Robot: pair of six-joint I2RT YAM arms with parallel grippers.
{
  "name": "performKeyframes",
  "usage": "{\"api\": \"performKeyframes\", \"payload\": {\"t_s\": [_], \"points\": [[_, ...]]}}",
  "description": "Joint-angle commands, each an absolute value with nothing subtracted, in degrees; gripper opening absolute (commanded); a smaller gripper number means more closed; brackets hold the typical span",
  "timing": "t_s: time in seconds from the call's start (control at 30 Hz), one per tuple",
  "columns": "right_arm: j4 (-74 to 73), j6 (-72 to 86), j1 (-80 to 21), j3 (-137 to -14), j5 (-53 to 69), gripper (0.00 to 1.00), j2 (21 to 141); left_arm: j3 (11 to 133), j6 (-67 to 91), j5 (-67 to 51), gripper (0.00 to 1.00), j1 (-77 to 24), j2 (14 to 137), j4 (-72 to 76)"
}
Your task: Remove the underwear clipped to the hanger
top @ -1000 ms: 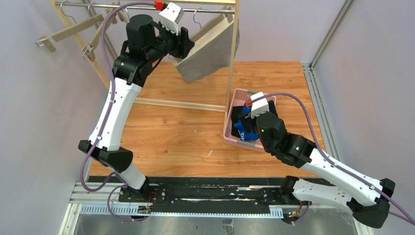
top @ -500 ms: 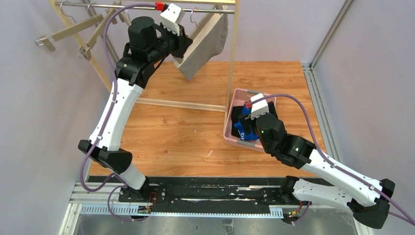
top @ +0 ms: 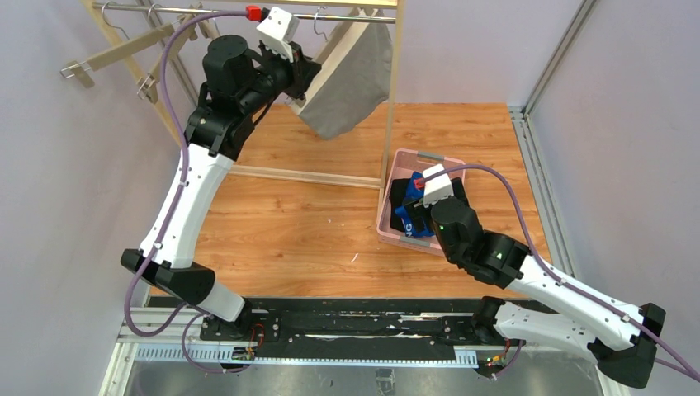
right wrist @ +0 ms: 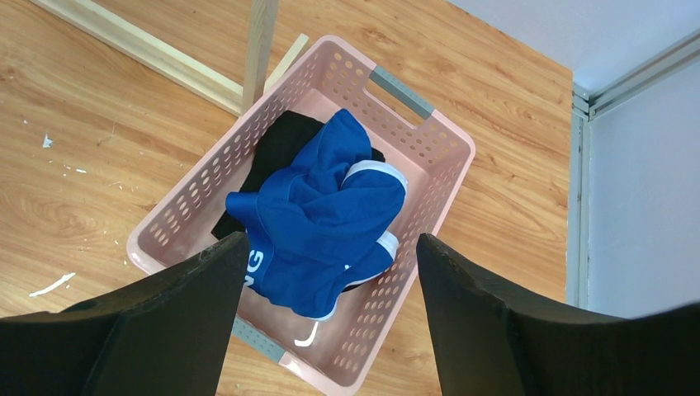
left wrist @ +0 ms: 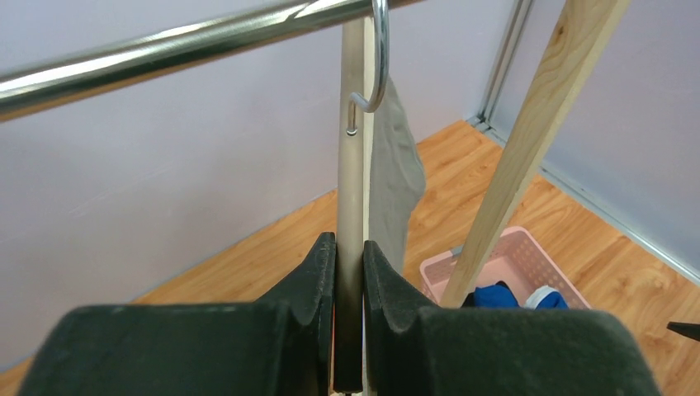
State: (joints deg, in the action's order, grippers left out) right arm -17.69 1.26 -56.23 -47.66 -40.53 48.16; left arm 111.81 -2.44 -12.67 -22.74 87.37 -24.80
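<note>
Top view, basket: the pink basket [top: 384, 216] sits at 3 o'clock on the wooden table [top: 289, 223]; in it the blue briefs [top: 404, 218] lie over the black briefs [top: 399, 191]
Top view, grey briefs: the grey briefs [top: 351, 82] hang from the tilted hanger [top: 338, 51] at 12 o'clock, under the rail [top: 165, 10], well apart from the basket
Top view, left gripper: the left gripper [top: 301, 73] is at the hanger's lower end
Left wrist view, jaws: clenched on the hanger's wooden bar, both fingers [left wrist: 318, 280] touching it; the grey briefs hang just behind, at 1 o'clock
Left wrist view, basket: at 4 o'clock, blue fabric showing inside
Right wrist view, basket: blue briefs fill the middle, white waistband at 3 o'clock; black briefs peek out at 11 o'clock
Right wrist view, jaws: the right gripper [right wrist: 330, 243] is spread wide above the basket, grasping nothing
</note>
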Motion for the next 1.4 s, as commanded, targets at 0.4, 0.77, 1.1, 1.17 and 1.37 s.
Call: {"api": "performKeyframes", "payload": {"t_s": [0.4, 0.77, 1.1, 1.17, 1.37], "points": [[-13.6, 1.0, -56.8, -45.6, -41.7, 0.76, 47.3, 102.8, -3.1, -11.6, 0.0, -23.1, 76.2, -20.4], [-11.3, -0.3, -55.8, -46.6, -43.8, 0.87, 48.0, 92.2, -5.4, -11.1, 0.0, -23.0, 71.3, -27.3], [-9.8, 2.8, -30.5, -51.7, 0.0, 0.92, 51.8, 75.2, -7.9, -14.8, 0.0, -23.2, 56.3, -35.2], [-9.7, 2.8, -24.6, -54.4, 13.7, 0.92, 55.4, 72.6, -8.2, -18.0, 0.0, -23.3, 54.2, -37.5], [-7.5, 0.6, -22.7, -59.5, 32.0, 0.89, 62.7, 64.8, -8.6, -27.0, 0.0, -23.2, 47.2, -38.2]]}}
